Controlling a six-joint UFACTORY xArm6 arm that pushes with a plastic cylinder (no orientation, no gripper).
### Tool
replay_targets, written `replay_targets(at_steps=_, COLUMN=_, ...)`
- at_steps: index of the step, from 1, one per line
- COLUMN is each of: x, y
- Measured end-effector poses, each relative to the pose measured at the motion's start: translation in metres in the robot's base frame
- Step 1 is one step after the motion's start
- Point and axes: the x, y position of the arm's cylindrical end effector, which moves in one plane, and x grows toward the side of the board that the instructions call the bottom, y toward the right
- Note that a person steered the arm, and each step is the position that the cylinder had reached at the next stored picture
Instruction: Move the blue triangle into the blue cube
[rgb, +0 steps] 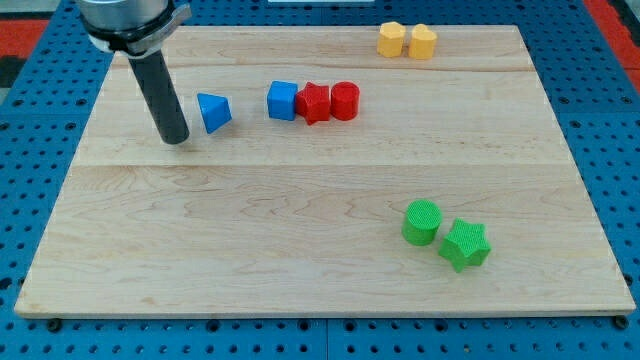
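The blue triangle (213, 111) lies on the wooden board in the upper left part of the view. The blue cube (283, 100) sits to its right with a small gap between them. The cube touches a red star-like block (313, 103). My tip (175, 139) rests on the board just left of and slightly below the triangle, with a narrow gap to it. The dark rod rises from the tip toward the view's top left.
A red cylinder (345, 100) sits right of the red star-like block. Two yellow blocks (407, 40) stand at the view's top right. A green cylinder (422, 222) and a green star (465, 245) sit at the lower right. The board's left edge (78, 170) is near the rod.
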Motion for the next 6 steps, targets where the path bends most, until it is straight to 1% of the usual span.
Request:
replay_targets(at_steps=1, x=-0.022, y=0.020)
replay_targets(at_steps=2, x=-0.021, y=0.049)
replay_targets(at_steps=3, x=-0.026, y=0.056)
replay_targets(at_steps=4, x=-0.045, y=0.048)
replay_targets(at_steps=6, x=-0.050, y=0.069)
